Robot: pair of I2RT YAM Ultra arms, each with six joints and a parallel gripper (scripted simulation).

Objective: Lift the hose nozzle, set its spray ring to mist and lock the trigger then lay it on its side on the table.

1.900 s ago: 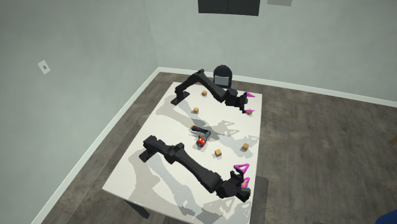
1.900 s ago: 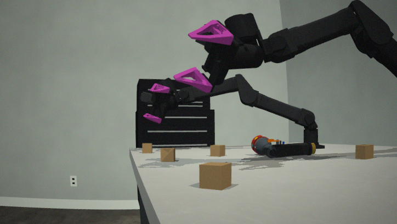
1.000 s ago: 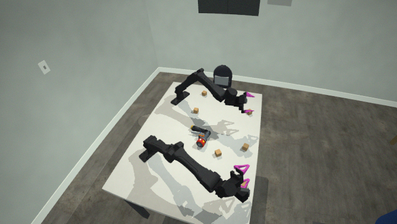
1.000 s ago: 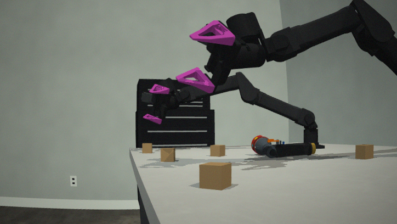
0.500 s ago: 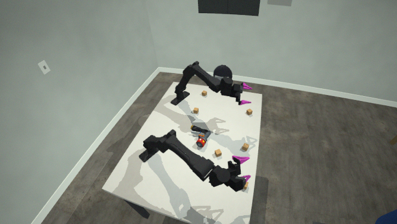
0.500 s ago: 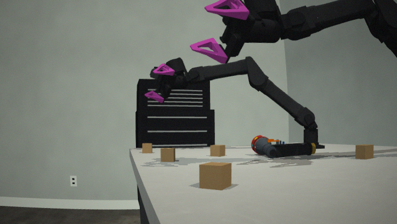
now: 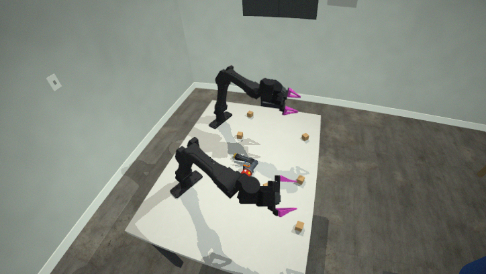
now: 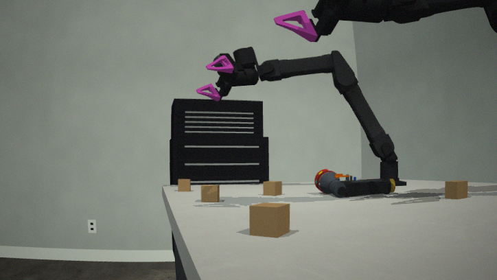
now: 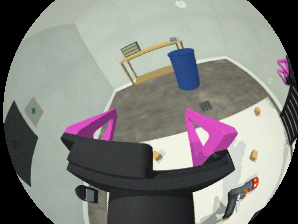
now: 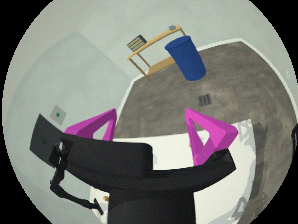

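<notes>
The hose nozzle [image 7: 244, 166] lies on its side on the white table, with its dark barrel and its red spray ring toward the near arm. It also shows in the exterior view [image 8: 351, 183] and at the lower right of the left wrist view [image 9: 241, 193]. My left gripper [image 7: 290, 102] is open and empty, held high over the table's far edge [image 8: 213, 79], well away from the nozzle. My right gripper [image 7: 284, 195] is open and empty, raised above the table on the near side of the nozzle. Both wrist views show spread pink fingers with nothing between them, the left [image 9: 152, 125] and the right [image 10: 152, 129].
Several small wooden cubes stand on the table, one near the right gripper [image 7: 300, 179], one at the front edge [image 7: 299, 225] and one close to the exterior camera [image 8: 269, 219]. A black tool chest [image 8: 217, 141] stands beyond the table.
</notes>
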